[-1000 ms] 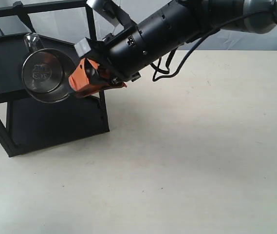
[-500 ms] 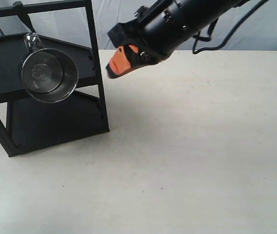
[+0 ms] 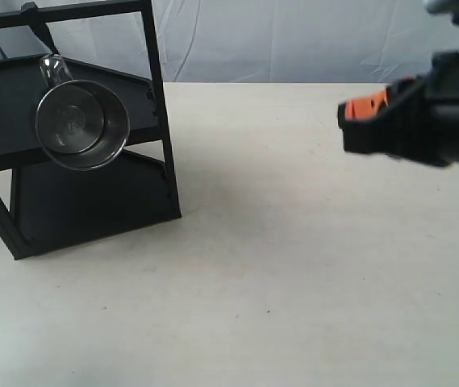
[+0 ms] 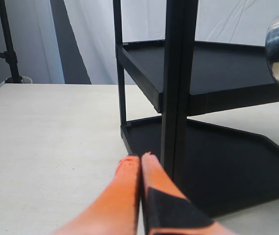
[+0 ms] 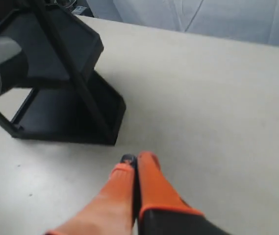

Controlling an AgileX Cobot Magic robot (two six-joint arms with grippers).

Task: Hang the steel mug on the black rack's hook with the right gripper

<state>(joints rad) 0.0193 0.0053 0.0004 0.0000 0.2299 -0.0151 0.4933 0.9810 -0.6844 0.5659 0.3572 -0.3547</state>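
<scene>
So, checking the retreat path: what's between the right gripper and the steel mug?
In the exterior view, only the black rack's post and bare table separate right gripper from steel mug.

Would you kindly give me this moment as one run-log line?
steel mug: hanging on black rack hook | right pincer: shut, empty, clear of rack | left pincer: shut, beside rack post

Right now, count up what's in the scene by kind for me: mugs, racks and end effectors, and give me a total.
Shiny stainless-steel mug: 1
Large black two-shelf rack: 1
Orange-fingered end effectors: 2, left and right
Total: 4
</scene>
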